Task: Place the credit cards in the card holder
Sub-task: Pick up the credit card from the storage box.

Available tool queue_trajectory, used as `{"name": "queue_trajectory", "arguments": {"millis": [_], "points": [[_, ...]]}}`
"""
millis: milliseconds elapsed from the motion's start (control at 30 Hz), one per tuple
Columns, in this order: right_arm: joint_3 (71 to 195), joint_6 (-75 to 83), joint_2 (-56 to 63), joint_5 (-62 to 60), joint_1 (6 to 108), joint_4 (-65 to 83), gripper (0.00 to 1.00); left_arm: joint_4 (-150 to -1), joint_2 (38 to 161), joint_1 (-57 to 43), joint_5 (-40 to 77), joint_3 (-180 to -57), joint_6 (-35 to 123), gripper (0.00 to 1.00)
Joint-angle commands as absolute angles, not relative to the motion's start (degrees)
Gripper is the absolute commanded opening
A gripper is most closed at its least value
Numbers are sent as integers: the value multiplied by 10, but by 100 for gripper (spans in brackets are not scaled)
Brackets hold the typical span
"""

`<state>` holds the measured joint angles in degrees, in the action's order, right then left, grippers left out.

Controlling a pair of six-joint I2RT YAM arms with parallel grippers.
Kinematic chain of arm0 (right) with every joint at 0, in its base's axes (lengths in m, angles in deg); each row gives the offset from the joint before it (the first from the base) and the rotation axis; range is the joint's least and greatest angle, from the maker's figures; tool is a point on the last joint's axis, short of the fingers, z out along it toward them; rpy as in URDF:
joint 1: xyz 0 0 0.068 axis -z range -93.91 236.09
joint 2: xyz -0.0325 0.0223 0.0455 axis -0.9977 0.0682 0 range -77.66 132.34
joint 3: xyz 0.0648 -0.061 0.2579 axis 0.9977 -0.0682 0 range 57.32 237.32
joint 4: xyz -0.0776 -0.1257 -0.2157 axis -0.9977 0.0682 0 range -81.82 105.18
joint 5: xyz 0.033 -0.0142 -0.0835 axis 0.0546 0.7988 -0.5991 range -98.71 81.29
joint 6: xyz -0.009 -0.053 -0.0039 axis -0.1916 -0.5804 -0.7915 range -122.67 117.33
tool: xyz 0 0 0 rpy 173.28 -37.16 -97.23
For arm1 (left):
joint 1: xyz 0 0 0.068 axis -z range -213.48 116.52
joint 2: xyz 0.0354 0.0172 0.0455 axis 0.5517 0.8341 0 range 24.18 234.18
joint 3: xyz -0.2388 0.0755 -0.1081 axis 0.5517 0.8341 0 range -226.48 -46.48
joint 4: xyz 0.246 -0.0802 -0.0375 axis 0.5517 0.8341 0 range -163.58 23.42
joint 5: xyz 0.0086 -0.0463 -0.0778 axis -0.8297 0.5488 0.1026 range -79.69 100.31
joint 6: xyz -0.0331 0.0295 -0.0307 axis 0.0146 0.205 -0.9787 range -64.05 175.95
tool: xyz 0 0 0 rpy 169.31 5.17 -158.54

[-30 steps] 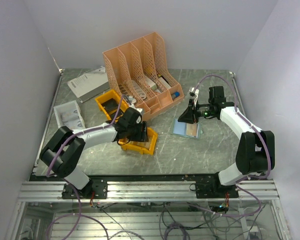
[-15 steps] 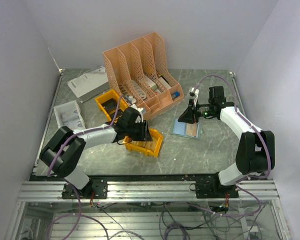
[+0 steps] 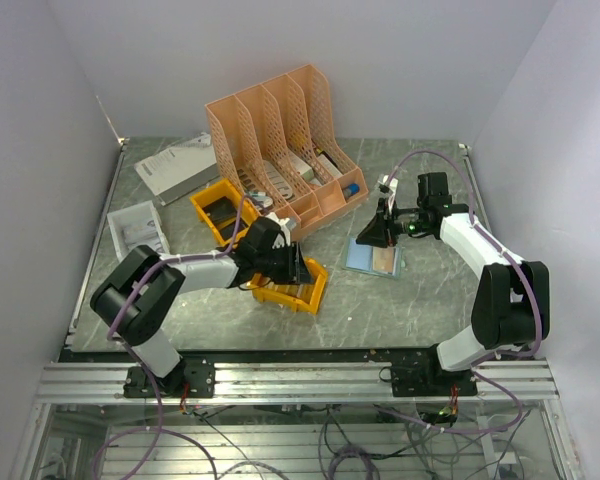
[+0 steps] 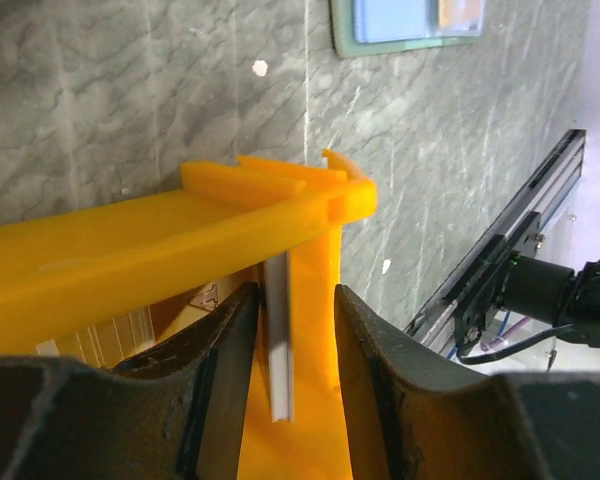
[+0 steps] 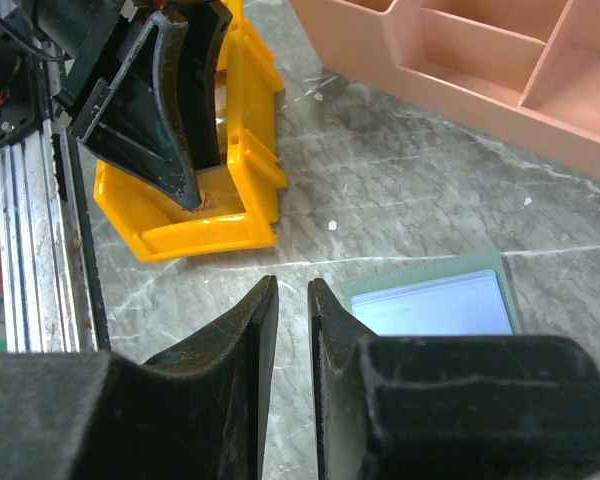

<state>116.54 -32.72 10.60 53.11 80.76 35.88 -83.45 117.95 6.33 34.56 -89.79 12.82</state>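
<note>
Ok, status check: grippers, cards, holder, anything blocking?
Left gripper part open in yellow bin, pale strip loose between fingers. Right gripper barely open, empty, at open card holder edge. Tan card lying on holder. Nothing blocking holder.

Grey marbled tabletop, pale lilac walls, aluminium rail along near edge

You'll find the holder lying open and flat on the counter, light blue inside with a grey-green rim. A tan card lies flat on one half. A pale card stands on edge against the wall of a yellow bin, between the left pincer fingers.
</note>
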Motion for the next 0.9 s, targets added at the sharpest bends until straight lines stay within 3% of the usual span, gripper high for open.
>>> {"name": "queue_trajectory", "arguments": {"millis": [0, 667, 867], "points": [[1178, -335, 115, 529, 805, 363, 19, -782, 1185, 74, 304, -929, 156, 48], [1179, -338, 115, 527, 805, 367, 19, -725, 1243, 99, 273, -986, 183, 36], [1180, -341, 115, 527, 805, 371, 20, -703, 1241, 99, 262, -997, 192, 11]]}}
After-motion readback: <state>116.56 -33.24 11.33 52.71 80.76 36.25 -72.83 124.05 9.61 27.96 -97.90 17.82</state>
